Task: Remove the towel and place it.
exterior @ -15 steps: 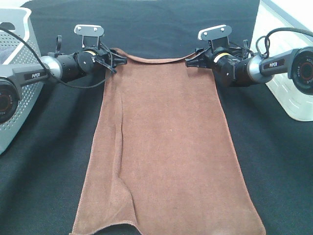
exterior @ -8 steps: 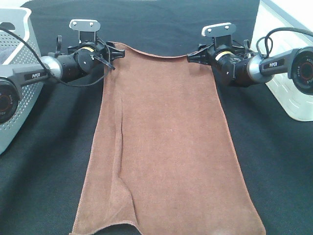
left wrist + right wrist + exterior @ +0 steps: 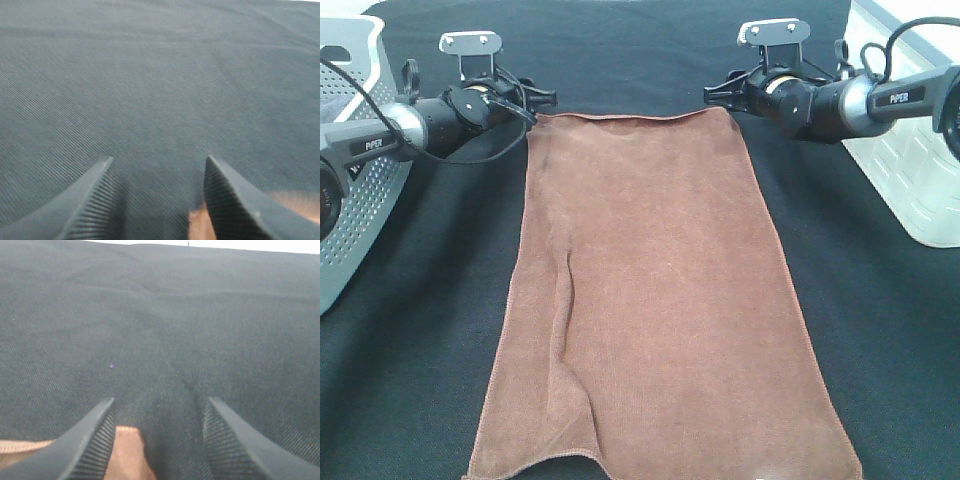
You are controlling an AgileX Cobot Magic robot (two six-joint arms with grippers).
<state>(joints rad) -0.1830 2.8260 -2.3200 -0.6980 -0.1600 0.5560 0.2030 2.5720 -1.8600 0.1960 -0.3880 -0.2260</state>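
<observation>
Both open tools [image 3: 548, 99] [image 3: 712, 95] flank the flat towel's [image 3: 655, 300] far corners.

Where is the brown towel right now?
In the high view, the towel lies flat mid-table on the black cloth, between the grey basket and white basket.

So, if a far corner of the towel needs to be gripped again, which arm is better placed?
The right, slightly. The right end effector has the towel corner partly between its open fingers; the left end effector shows only a sliver beside one finger.
</observation>
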